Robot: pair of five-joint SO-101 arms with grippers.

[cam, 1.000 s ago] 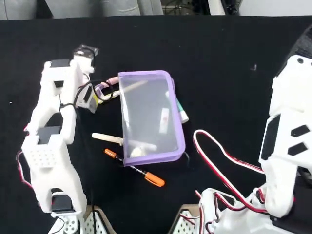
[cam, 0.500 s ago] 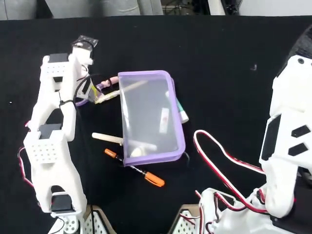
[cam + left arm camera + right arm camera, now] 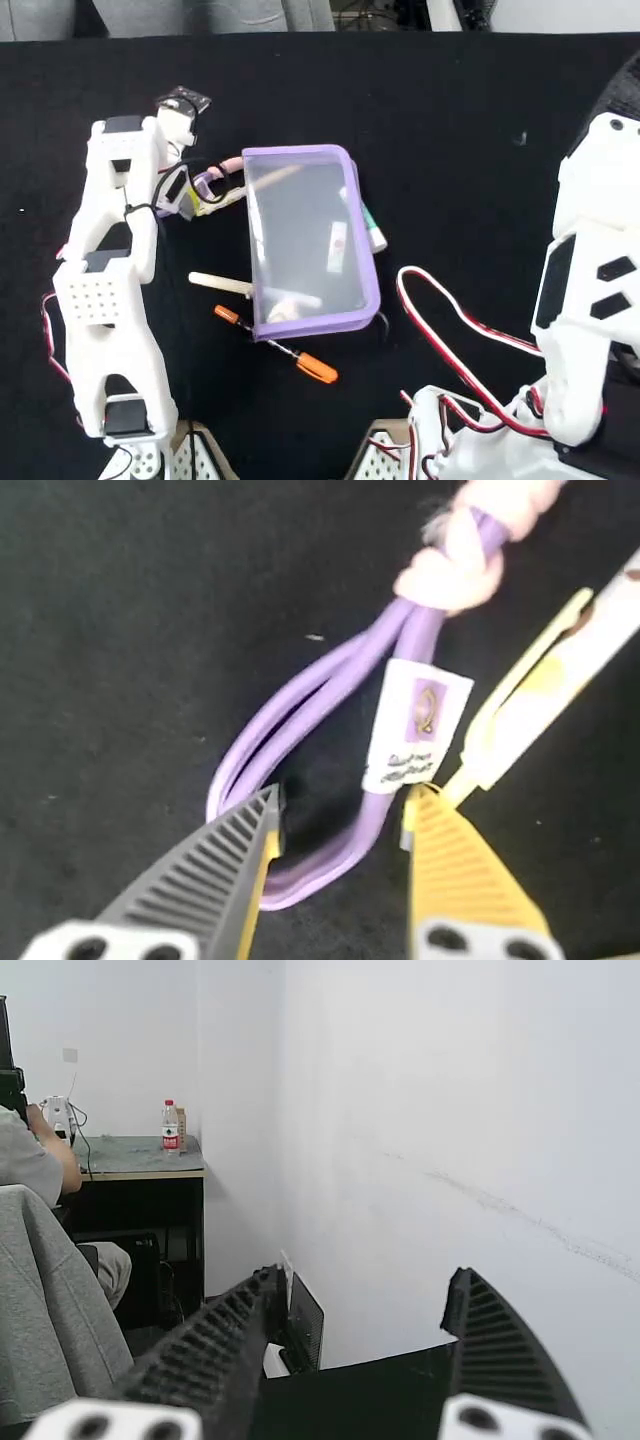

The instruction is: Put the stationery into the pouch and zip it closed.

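Observation:
The clear pouch (image 3: 303, 240) with purple trim lies flat mid-table, and some pieces show through it. A purple strap loop (image 3: 300, 770) with a white tag (image 3: 415, 725) hangs off a pink braided cord (image 3: 468, 550) at the pouch's left corner. My left gripper (image 3: 340, 810) (image 3: 192, 195) is open, its fingertips either side of the loop's end. A cream pen (image 3: 545, 680) lies beside the strap. A cream stick (image 3: 220, 284) and an orange pen (image 3: 280, 350) lie at the pouch's lower left. A green-tipped marker (image 3: 372, 232) lies at its right edge. My right gripper (image 3: 365, 1285) is open, raised off the table.
The right arm (image 3: 590, 290) stands folded at the table's right side, with red and white cables (image 3: 450, 330) looping on the black cloth in front of it. The left arm's white links (image 3: 105, 300) run down the left side.
The left gripper shifted slightly up and left, then settled back beside the strap loop. The pouch, the loose stationery and the right arm have stayed put.

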